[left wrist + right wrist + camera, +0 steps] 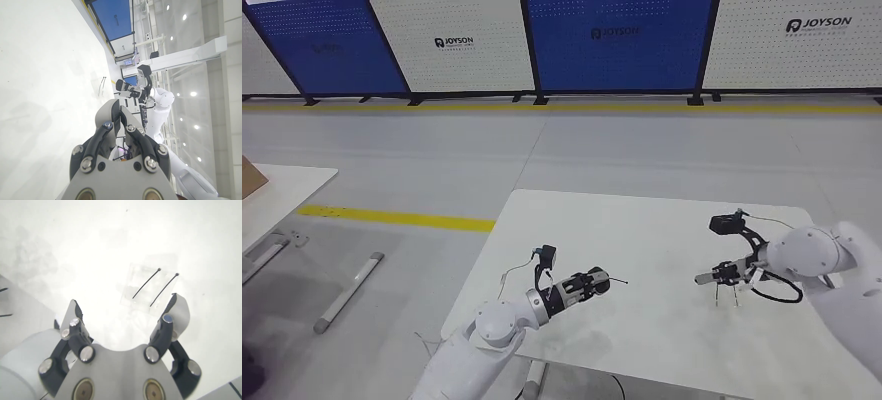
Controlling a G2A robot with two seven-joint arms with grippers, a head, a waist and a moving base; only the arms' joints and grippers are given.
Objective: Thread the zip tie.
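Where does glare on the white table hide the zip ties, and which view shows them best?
Right wrist view: the table is washed out by glare, yet two zip ties stand out dark, the best view; left wrist view: ceiling lamps flare, the ties look tiny; top view: even light, ties barely visible.

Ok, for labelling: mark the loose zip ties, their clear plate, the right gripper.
zip ties (146, 283), right wrist view, mid-strap.
clear plate (135, 274), right wrist view, bare corner.
right gripper (124, 297), right wrist view, between jaws.
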